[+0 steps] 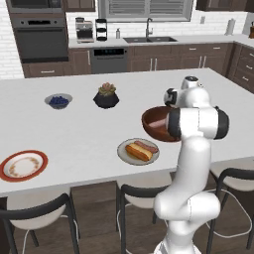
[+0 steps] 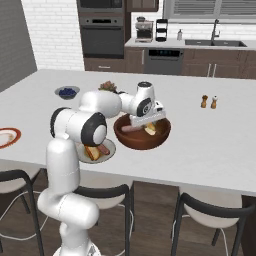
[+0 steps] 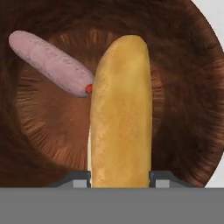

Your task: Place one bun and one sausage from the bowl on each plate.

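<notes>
On the white counter (image 1: 74, 129), the grey plate (image 1: 124, 154) already has a bun and sausage; the red-rimmed plate (image 1: 7, 166) is bare. In the bowl (image 2: 125, 137), the gripper (image 3: 120, 177) closes on the second bun (image 3: 120, 109), the last sausage (image 3: 48, 61) beside it.

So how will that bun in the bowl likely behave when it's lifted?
The bun looks long and rounded, so it may roll or pivot between the fingers flanking its near end. Bread like this is probably light and soft, so a squeeze could dent it. It touches the sausage in the bowl and may nudge it.
</notes>
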You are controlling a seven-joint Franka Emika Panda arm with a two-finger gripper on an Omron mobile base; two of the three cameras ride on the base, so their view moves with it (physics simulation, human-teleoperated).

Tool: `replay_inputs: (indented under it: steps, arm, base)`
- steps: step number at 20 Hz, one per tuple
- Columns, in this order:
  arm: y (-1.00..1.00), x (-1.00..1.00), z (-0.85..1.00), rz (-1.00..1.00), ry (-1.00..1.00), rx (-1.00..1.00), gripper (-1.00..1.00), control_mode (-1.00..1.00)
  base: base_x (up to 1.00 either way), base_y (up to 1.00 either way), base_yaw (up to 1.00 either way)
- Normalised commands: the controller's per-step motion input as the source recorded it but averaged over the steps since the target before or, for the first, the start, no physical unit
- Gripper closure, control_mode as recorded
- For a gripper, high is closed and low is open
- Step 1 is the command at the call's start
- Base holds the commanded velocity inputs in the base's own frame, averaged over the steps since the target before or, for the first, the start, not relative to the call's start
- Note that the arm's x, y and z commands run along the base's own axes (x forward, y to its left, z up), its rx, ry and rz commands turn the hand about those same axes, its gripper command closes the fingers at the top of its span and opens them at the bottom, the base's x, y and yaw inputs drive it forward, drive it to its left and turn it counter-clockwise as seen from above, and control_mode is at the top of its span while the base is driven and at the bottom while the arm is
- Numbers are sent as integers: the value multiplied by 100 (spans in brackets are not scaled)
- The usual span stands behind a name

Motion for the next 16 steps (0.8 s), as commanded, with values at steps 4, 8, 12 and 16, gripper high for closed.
replay_inputs:
  steps: [4,8,12,16]
  arm:
    - [24,-7,36,-10,10,0,100,-100]
    - [19,-1,53,-10,14,1,100,-100]
    - [11,-30,27,-13,15,10,100,-100]
    - [6,-46,9,-16,12,14,100,-100]
  base:
    - [0,0,0]
    - [0,0,0]
    - [0,0,0]
    - [0,0,0]
